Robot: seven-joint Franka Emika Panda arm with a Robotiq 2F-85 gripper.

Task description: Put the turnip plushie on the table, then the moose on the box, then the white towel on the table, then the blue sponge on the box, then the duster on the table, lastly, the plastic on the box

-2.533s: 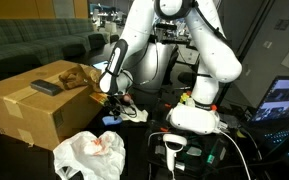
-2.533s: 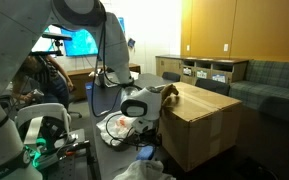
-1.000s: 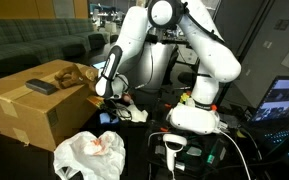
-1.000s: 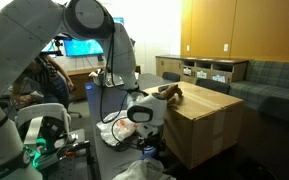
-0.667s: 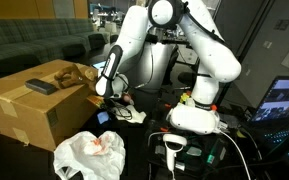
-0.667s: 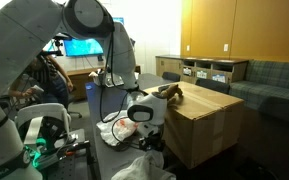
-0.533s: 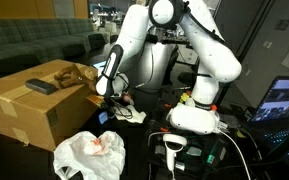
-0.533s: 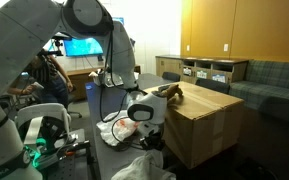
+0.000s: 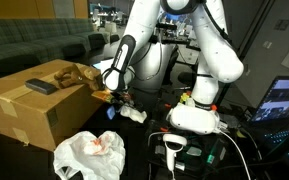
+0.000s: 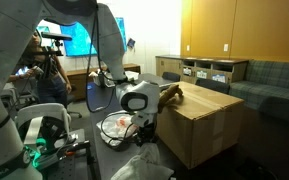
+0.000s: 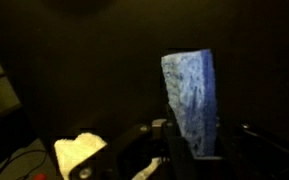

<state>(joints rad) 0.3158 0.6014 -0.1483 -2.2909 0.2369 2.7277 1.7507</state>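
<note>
The claw (image 9: pixel 113 104) is pinched tight on the blue sponge (image 11: pixel 192 100). It holds it up over the table (image 9: pixel 134 145), just beside the box (image 9: pixel 29 115). The moose (image 9: pixel 79 74) and duster (image 9: pixel 44 87) lie on top of the box.

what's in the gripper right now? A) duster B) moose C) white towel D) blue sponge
D: in the wrist view the blue sponge stands clamped between the fingers of the gripper, while in an exterior view the moose and the duster lie on the box.
</note>
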